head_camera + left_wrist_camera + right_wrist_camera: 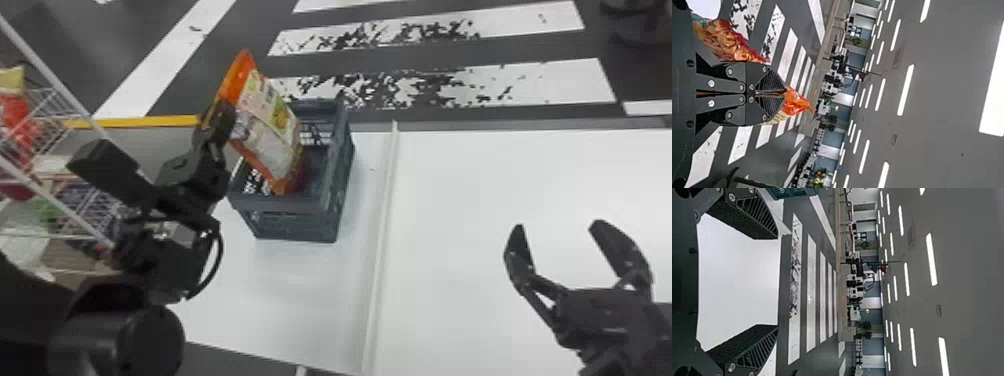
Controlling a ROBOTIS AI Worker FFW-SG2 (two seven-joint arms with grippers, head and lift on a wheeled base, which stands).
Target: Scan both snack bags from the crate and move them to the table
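My left gripper is at the crate's left side, shut on the upper edge of an orange and white snack bag. The bag hangs tilted, its lower end inside the dark grey crate. In the left wrist view the left gripper has its fingers together, with orange wrapping of the snack bag sticking out past the tips. Over the white table, at the right, stands my right gripper, open and holding nothing; in the right wrist view the right gripper has its fingers wide apart.
Left of the crate stands a white wire rack with colourful packages, close to the left arm. A raised white strip runs across the table just right of the crate. Beyond the table lies a dark floor with white stripes.
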